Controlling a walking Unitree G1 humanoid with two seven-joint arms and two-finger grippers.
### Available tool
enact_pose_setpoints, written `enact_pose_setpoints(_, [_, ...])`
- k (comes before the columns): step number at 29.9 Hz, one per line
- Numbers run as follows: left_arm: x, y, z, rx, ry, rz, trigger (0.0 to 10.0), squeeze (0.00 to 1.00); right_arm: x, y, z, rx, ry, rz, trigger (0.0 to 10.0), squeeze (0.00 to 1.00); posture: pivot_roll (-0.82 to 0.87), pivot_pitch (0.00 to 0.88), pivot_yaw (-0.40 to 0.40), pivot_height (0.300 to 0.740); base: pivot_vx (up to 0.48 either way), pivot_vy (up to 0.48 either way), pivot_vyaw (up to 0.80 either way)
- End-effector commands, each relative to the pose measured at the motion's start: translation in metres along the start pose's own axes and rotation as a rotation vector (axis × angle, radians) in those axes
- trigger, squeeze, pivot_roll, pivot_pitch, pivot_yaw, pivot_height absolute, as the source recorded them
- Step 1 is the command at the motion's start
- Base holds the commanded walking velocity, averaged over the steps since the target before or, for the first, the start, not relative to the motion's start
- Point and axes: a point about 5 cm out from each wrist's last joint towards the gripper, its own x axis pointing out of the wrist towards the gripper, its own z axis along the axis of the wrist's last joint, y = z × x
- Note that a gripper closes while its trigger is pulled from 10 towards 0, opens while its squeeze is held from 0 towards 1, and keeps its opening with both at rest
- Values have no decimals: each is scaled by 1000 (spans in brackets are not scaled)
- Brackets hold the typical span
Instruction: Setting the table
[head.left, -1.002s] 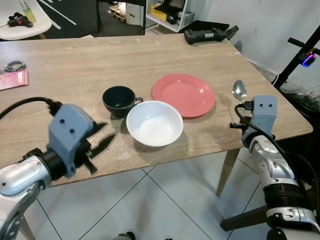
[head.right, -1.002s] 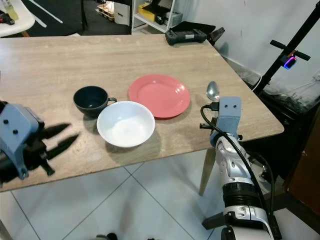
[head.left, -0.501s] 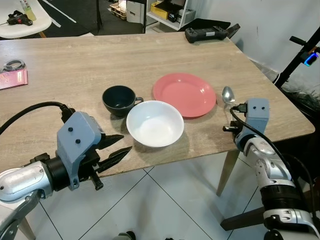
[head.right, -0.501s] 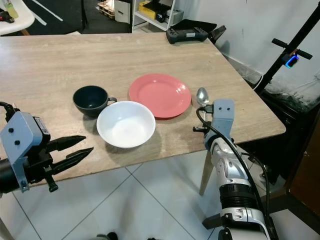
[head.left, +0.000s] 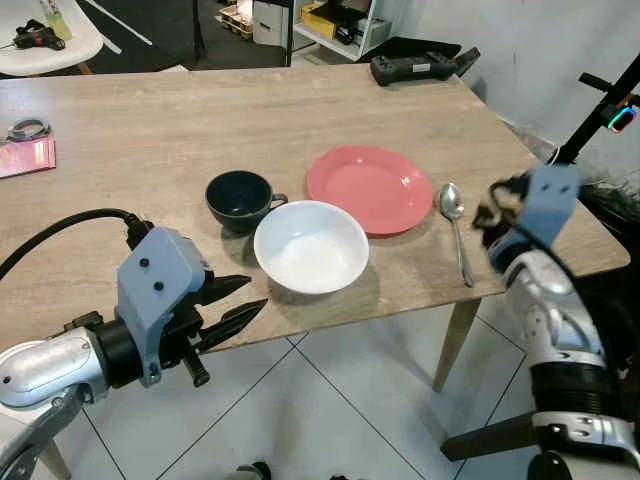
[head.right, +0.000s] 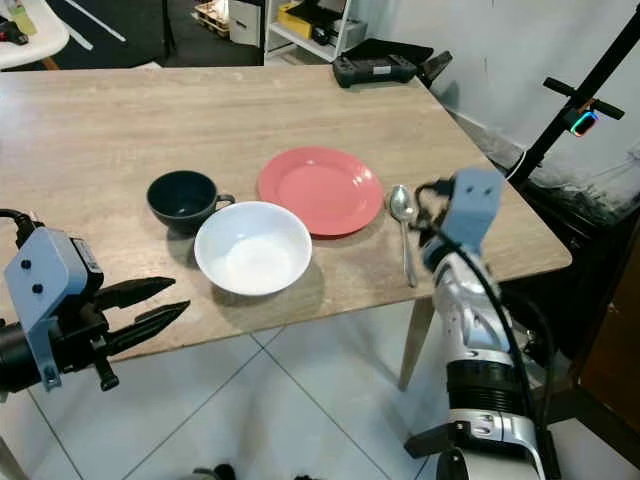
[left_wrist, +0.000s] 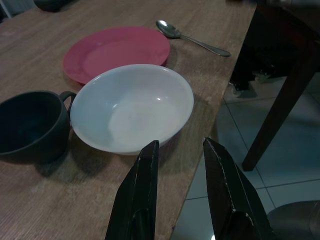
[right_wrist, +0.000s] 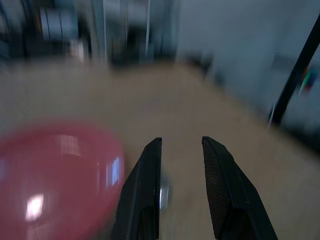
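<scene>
The spoon (head.left: 456, 230) lies flat on the tabletop (head.left: 150, 140), just beside the right edge of the red plate (head.left: 368, 188), its bowl toward the far side. In front of the plate sits the white bowl (head.left: 311, 246), touching or almost touching the dark cup (head.left: 238, 199) at its left. My right pincer (right_wrist: 180, 187) is raised to the right of the spoon, a little open and empty. My left pincer (head.left: 232, 309) hovers at the near edge, before the bowl, fingers apart, holding nothing.
</scene>
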Motion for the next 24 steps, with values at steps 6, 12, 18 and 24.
enact_pose_setpoints(6, [10,7,0,-17,-35,104,10000,0,-8,20,45,144,-218,53,10000,0,133,111,-1,740,0,0,0])
enact_pose_setpoints(12, [26,28,-11,-141,-97,432,10000,0,-34,62,7,228,-104,79,10000,0,136,106,-3,740,0,0,0])
enact_pose_setpoints(18, [34,22,-22,-176,-82,478,10000,0,-49,87,-4,280,-60,116,10000,0,148,100,23,740,0,0,0])
enact_pose_setpoints(24, [36,28,-18,-124,-84,499,10000,0,-39,70,7,258,-107,74,10000,0,167,91,16,740,0,0,0])
